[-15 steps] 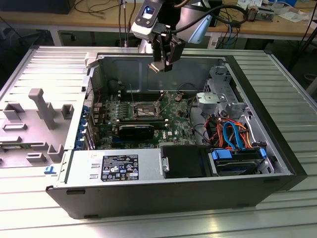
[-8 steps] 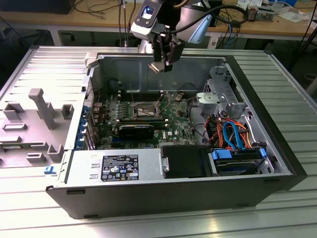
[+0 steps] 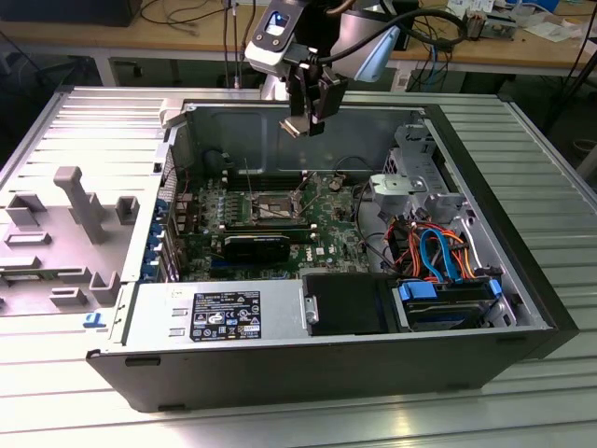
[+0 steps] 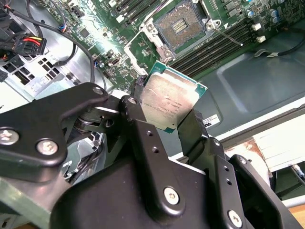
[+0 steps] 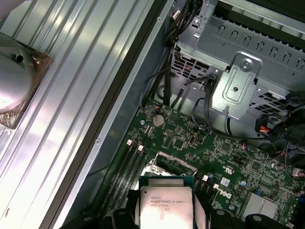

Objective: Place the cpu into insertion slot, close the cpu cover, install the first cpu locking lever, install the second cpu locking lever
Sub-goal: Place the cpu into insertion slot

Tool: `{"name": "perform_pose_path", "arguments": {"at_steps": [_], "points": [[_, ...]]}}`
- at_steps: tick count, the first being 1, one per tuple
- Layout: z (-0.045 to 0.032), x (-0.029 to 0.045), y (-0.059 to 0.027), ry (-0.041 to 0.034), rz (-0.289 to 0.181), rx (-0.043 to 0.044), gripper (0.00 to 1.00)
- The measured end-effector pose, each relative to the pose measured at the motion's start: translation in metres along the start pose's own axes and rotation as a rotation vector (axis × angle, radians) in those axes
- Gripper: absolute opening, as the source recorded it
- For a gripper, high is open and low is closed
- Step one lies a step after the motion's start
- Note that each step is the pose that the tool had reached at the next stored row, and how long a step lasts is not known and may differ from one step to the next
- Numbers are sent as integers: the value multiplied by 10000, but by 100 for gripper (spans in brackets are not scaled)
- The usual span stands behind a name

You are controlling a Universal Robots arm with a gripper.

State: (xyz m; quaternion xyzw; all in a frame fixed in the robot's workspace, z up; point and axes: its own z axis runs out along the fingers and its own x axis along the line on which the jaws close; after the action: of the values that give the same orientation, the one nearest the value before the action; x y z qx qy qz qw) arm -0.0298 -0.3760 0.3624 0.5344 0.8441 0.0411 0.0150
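My gripper (image 3: pixel 300 124) hangs above the back of the open computer case, shut on the cpu (image 3: pixel 296 127). In the second wrist view the cpu (image 4: pixel 169 101), a flat square chip with a dull silver top and green edge, sits clamped between the black fingers (image 4: pixel 143 131). The insertion slot (image 4: pixel 183 23) lies below on the green board with its dark centre uncovered. It also shows as the insertion slot (image 3: pixel 270 207) in the exterior view, lower and toward that view's left of the gripper. Two thin wire levers (image 4: pixel 228 36) (image 4: pixel 143 29) stick out from the socket's sides. In the first wrist view the cpu (image 5: pixel 167 202) partly hides the slot (image 5: pixel 174 164).
The case (image 3: pixel 522 243) lies on a ribbed metal table (image 3: pixel 541 159). Beside the socket run long memory slots (image 4: pixel 219 45). A drive cage (image 3: pixel 415 182) with coloured cables (image 3: pixel 434 252) stands at the exterior view's right. The power supply (image 3: pixel 233 313) lies in front. A grey plastic fixture (image 3: pixel 65 233) sits at the left.
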Motion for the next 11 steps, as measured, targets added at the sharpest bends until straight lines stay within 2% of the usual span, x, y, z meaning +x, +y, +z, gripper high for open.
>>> {"name": "perform_pose_path", "arguments": {"at_steps": [8,11], "points": [[0,0,0,-1,12,0,54],[6,0,0,-33,384,-7,54]]}}
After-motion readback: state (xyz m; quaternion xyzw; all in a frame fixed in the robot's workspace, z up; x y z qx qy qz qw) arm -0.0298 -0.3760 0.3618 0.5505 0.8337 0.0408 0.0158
